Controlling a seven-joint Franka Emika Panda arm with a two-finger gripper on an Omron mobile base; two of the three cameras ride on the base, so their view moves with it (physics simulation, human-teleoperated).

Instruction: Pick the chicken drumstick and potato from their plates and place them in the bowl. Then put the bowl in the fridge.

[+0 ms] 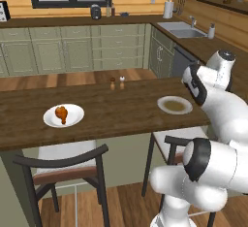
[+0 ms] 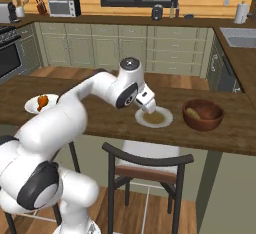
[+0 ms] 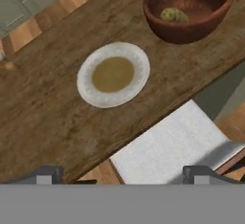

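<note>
The small yellowish-green potato [image 3: 174,14] lies inside the deep, dark reddish-brown wooden bowl [image 3: 162,27], which stands on the long brown wooden table [image 3: 43,108] just beside the pale-rimmed round plate with a brownish-olive centre [image 3: 114,74]; that plate carries nothing. In the right base view the bowl [image 2: 202,115] sits to the right of this plate [image 2: 154,117], with the potato [image 2: 193,112] resting against its inner left side. The two-finger gripper [image 3: 122,174] hangs above the table, close to the olive-centred plate, with its dark tips spread wide apart and nothing between them. From the right base camera the white arm's hand [image 2: 146,103] hovers over the olive-centred plate's left rim. Well apart, toward the other end of the table, the glossy orange-brown chicken drumstick [image 1: 61,113] lies on the plain white round plate [image 1: 63,116], its bone end pointing to the near edge. Two small shakers [image 1: 117,82] stand at the table's far side.
</note>
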